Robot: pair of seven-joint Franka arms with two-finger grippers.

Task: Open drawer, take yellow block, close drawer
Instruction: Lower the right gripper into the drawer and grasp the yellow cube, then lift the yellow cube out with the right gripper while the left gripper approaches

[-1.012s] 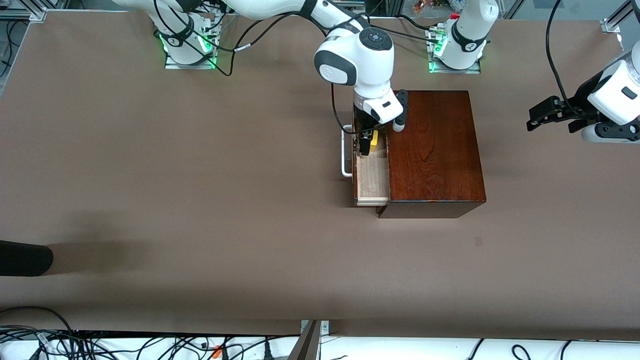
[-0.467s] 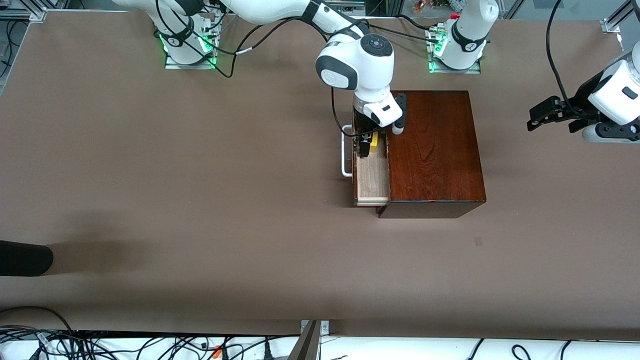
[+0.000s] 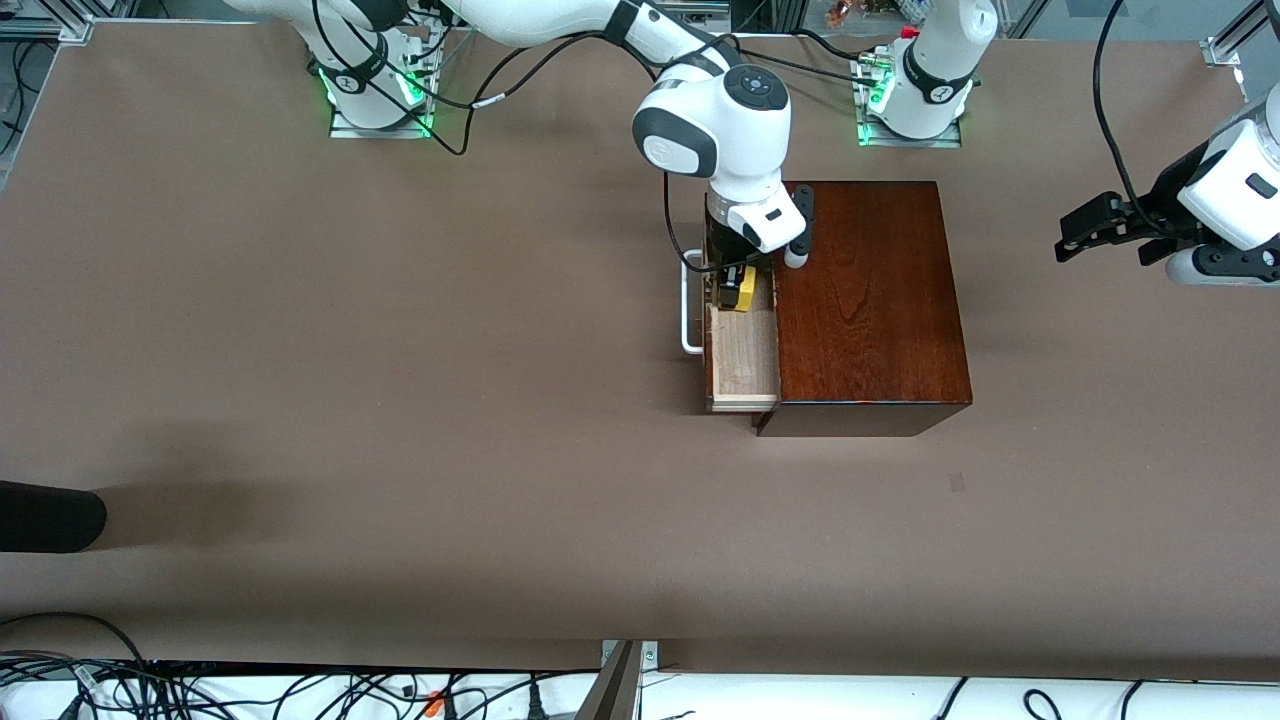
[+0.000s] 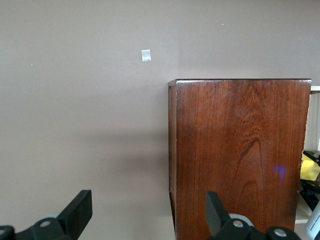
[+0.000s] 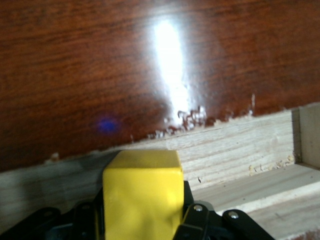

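Observation:
The drawer (image 3: 745,355) stands pulled out of the dark wooden box (image 3: 865,300), with its pale inside showing and its white handle (image 3: 690,310) toward the right arm's end. My right gripper (image 3: 738,290) reaches down into the drawer's part nearest the robots' bases and is shut on the yellow block (image 3: 744,288). In the right wrist view the block (image 5: 142,195) sits between the black fingers, beside the drawer's pale wall (image 5: 235,150). My left gripper (image 3: 1075,235) waits open and empty at the left arm's end, apart from the box (image 4: 240,150).
A black rounded object (image 3: 50,515) lies at the table's edge at the right arm's end. A small pale patch (image 3: 957,483) marks the table nearer the front camera than the box. Cables (image 3: 300,690) lie along the front edge.
My right wrist has lowered slightly, with the yellow block still between its fingers. The drawer and the left arm have not moved.

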